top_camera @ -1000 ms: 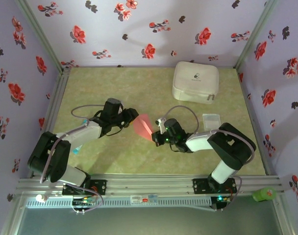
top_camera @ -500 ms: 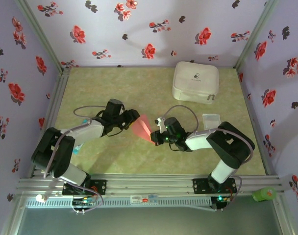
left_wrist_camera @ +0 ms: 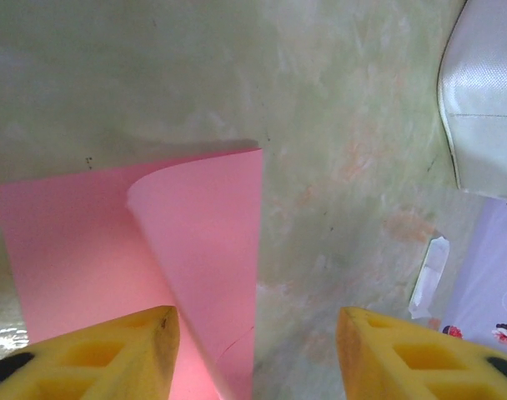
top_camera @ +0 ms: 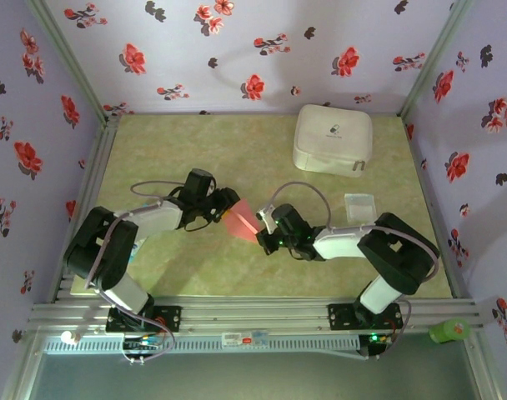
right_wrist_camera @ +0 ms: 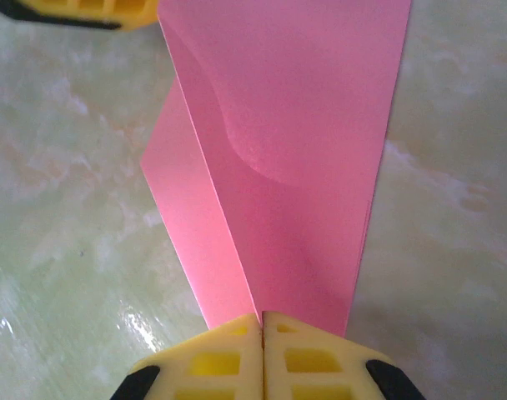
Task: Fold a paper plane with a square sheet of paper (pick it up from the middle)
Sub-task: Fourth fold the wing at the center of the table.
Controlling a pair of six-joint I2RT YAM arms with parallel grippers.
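The right gripper [right_wrist_camera: 262, 333] has its two yellow fingers pressed together on the near edge of the sheet of paper [right_wrist_camera: 295, 158]. It pinches the sheet just where a crease runs up and away from the fingertips. Ahead of those fingertips the salmon-red sheet shows two layers: a narrower flap left of the crease and a broad panel (with a soft dent in it) to the right.

The left gripper [left_wrist_camera: 253, 342] meets the sheet from the opposite end with its fingers [left_wrist_camera: 95, 358] standing well apart, clamping nothing. In its wrist view the paper lies ahead of the left-hand finger and reaches into the gap. One layer is flat on the green table [left_wrist_camera: 337, 125] and another curls up over it. That finger seems to rest on the paper, though contact is hard to judge from here.

Farther ahead and to the right of the open fingers sits the white case [left_wrist_camera: 487, 92]. A small clear packet [left_wrist_camera: 429, 267] lies just beyond the right-hand finger.
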